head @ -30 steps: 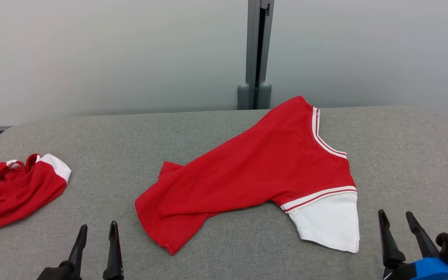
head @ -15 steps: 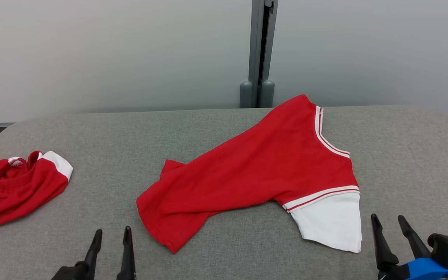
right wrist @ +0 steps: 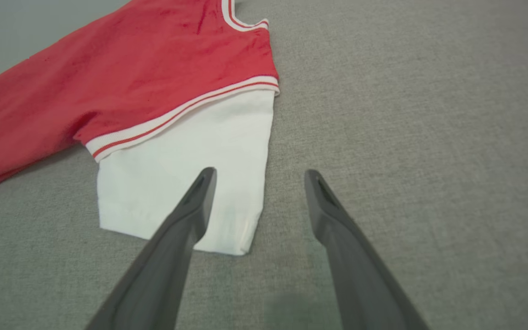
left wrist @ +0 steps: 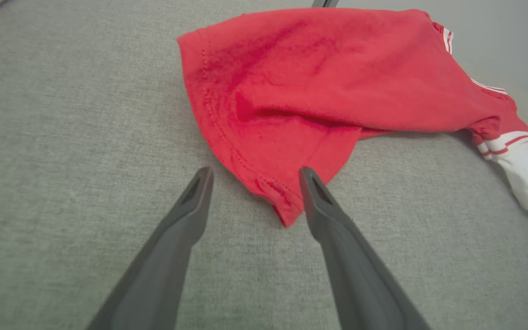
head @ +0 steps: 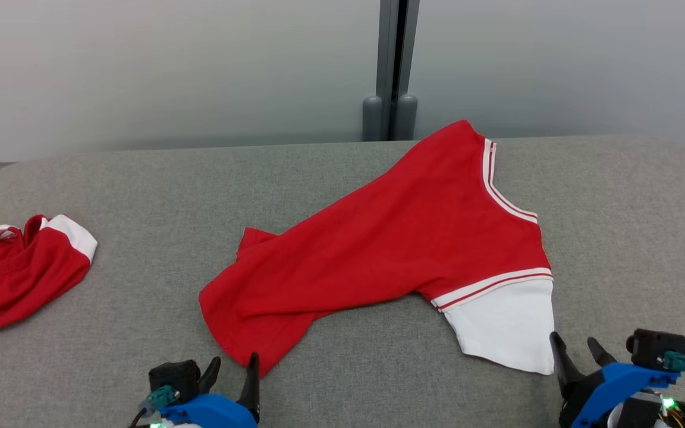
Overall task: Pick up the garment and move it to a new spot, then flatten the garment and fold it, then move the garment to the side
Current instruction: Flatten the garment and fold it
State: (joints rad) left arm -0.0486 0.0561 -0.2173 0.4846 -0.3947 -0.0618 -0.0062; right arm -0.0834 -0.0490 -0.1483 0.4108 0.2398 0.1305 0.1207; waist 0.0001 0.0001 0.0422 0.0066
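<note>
The garment (head: 378,249) is a red shirt with a white sleeve (head: 506,330), lying crumpled and slanted across the middle of the grey table (head: 319,172). My left gripper (head: 235,359) is open just short of the shirt's near red hem corner. In the left wrist view that corner of the garment (left wrist: 314,82) lies between the spread fingers of the left gripper (left wrist: 255,170). My right gripper (head: 572,340) is open at the white sleeve's near right corner. In the right wrist view the white sleeve (right wrist: 186,151) reaches under the left finger of the right gripper (right wrist: 259,171).
A second red and white garment (head: 15,273) lies bunched at the table's left edge. A grey post (head: 390,65) stands against the pale wall behind the table. Bare grey table surface lies to the right of the shirt and along the front.
The left gripper has moved right to the red hem corner and the right gripper down to the white sleeve. The head view has shifted a little. Both stay open.
</note>
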